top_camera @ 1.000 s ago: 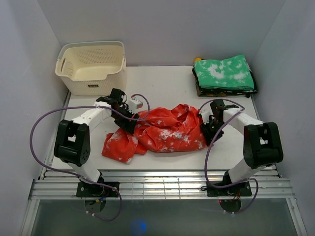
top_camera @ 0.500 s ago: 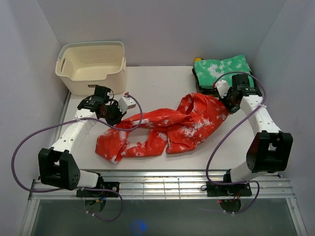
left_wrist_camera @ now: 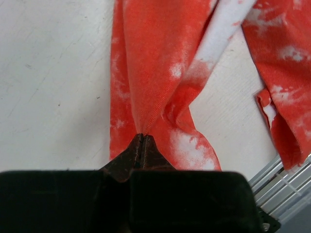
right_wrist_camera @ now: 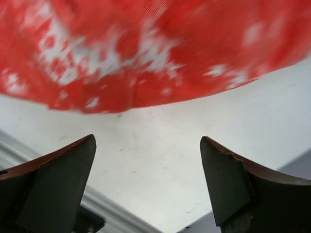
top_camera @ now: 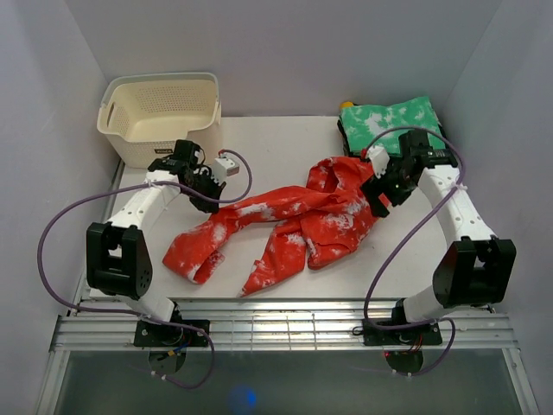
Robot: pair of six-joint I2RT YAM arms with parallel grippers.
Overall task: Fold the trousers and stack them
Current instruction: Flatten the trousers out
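Note:
The trousers (top_camera: 298,220) are red-orange with white blotches and lie stretched in loose folds across the table (top_camera: 285,143), from the front left to the back right. My left gripper (top_camera: 212,201) is shut on a fold of one leg; the left wrist view shows the trousers (left_wrist_camera: 155,73) pinched at my left gripper (left_wrist_camera: 141,140), whose tips meet. My right gripper (top_camera: 380,197) hovers at the right end of the trousers, jaws wide apart. In the right wrist view my right gripper (right_wrist_camera: 147,141) holds nothing, with bare table below and the trousers (right_wrist_camera: 146,48) blurred just beyond the fingertips.
A cream basket (top_camera: 160,117) stands at the back left. A folded green cloth with white blotches (top_camera: 393,128) lies on a stack at the back right, close behind my right gripper. Metal rails (top_camera: 285,324) run along the table's near edge.
Both grippers pulled the heap apart. The right gripper has now let go and risen toward the green stack. The trousers have sagged onto the table. The left gripper still holds its fold.

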